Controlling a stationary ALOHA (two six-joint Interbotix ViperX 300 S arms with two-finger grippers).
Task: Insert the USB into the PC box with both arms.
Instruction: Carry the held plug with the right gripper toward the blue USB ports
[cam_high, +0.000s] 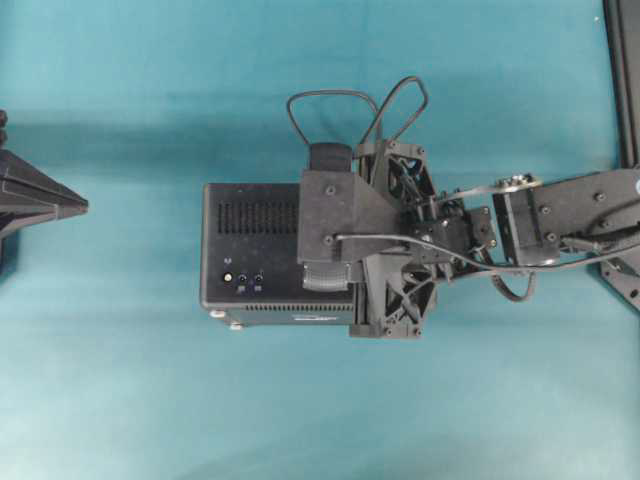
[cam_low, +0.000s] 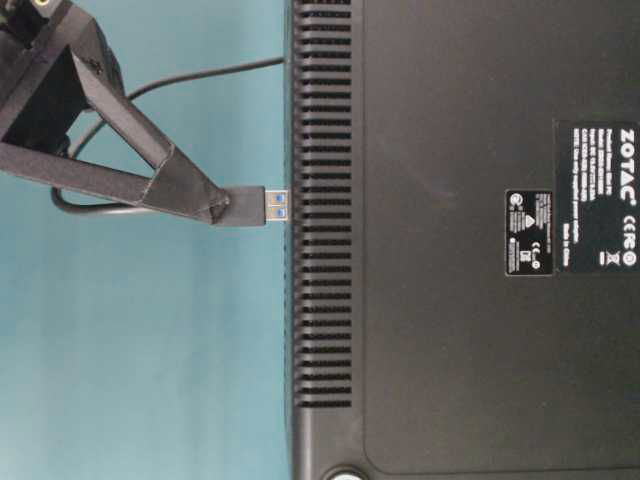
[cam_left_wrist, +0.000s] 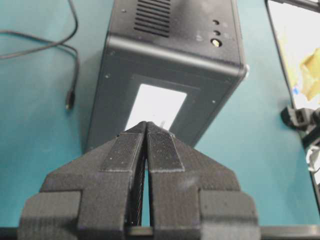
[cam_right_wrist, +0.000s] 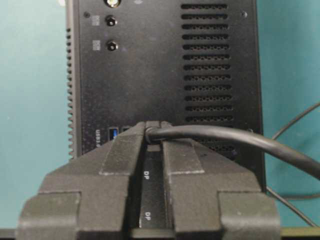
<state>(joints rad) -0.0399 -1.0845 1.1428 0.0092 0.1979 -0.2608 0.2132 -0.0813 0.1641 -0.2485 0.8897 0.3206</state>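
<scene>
The black PC box (cam_high: 250, 250) lies at the table's centre with its port face up, showing vent slots and small blue ports (cam_high: 250, 287). My right gripper (cam_right_wrist: 155, 127) is shut on the USB plug (cam_low: 262, 205). The plug's grey metal tip is right at the box's port face, beside the vent slots (cam_low: 320, 230). The thin black cable (cam_high: 330, 98) loops on the table behind the box. A blue port (cam_right_wrist: 114, 132) shows just left of the fingertips. My left gripper (cam_left_wrist: 146, 125) is shut and empty, off to the left of the box (cam_left_wrist: 170, 75).
Teal cloth covers the table. The left arm's wedge (cam_high: 45, 195) sits at the left edge and a black frame (cam_high: 625, 80) runs down the right edge. Slack cable (cam_left_wrist: 60, 50) lies beside the box. The box's underside carries a ZOTAC label (cam_low: 595, 195).
</scene>
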